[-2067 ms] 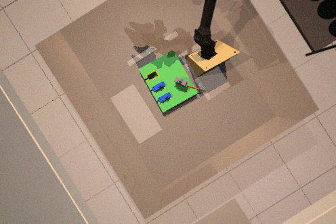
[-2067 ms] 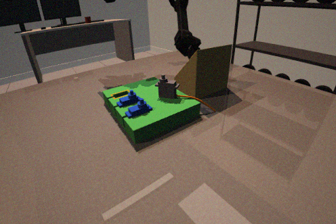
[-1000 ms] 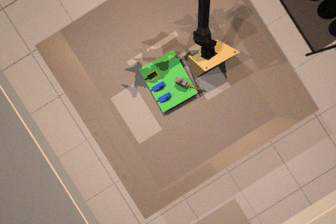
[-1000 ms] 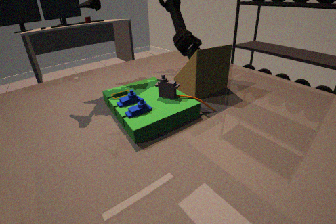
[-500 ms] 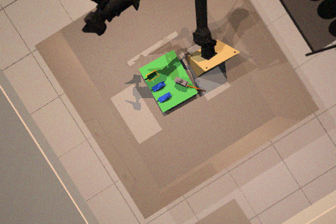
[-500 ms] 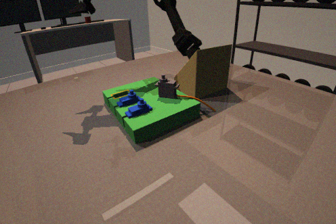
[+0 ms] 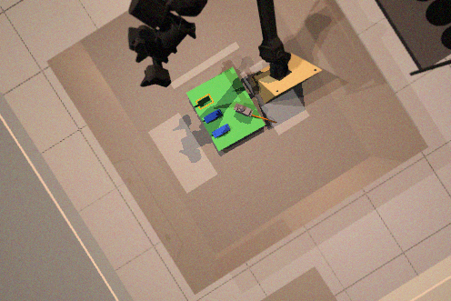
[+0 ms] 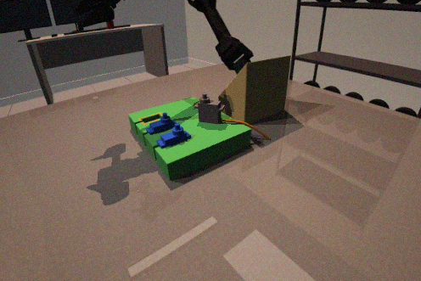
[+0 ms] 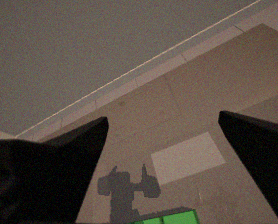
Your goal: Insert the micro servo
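Observation:
The loose grey micro servo stands upright on the green deck, shaft up. Its orange cable runs over the deck's edge toward the wedge. The marked pocket is a dark, empty opening with an orange outline, near the deck's edge beside the blue servos. My gripper is open and empty, with fingers wide apart. It hangs high, up and left of the deck in the top view, away from the loose servo. The wrist view shows only the deck's edge at the bottom; servo and pocket are out of its sight.
Two blue servos sit in the deck beside the pocket. A tan, wedge-shaped stand rises close behind the loose servo, with the arm's base on it. The arm's shadow falls beside the deck.

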Tool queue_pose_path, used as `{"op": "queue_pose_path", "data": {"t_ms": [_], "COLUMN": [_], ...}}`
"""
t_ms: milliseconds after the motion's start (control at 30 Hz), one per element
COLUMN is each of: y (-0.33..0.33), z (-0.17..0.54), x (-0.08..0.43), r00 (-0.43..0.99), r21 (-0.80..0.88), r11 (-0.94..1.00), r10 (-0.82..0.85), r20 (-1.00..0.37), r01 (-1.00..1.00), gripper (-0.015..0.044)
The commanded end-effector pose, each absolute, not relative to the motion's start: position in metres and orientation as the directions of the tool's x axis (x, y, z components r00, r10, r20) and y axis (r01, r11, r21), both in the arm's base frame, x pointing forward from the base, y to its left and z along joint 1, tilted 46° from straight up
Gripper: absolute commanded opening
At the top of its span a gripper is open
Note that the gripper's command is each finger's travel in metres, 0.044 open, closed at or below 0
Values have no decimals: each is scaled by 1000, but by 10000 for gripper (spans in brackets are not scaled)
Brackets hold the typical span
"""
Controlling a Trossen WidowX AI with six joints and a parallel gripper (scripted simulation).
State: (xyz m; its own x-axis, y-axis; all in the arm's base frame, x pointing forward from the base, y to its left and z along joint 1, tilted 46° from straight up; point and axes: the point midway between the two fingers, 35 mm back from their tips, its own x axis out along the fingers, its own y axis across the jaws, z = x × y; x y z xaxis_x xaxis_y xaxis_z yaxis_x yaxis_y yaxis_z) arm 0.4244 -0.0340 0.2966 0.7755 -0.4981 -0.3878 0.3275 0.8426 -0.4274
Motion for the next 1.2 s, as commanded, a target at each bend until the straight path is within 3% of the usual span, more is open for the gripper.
{"op": "queue_pose_path", "data": {"t_ms": [0, 600, 1167], "y": [-22, 23, 50], "z": [266, 160, 79], "x": [426, 404, 356], "r00": [749, 587, 367], "r21": [-507, -674, -549], "r11": [833, 679, 388], "r10": [-478, -430, -451], "r20": [-458, -687, -813], "r01": [221, -291, -740], "gripper": [440, 440, 440]}}
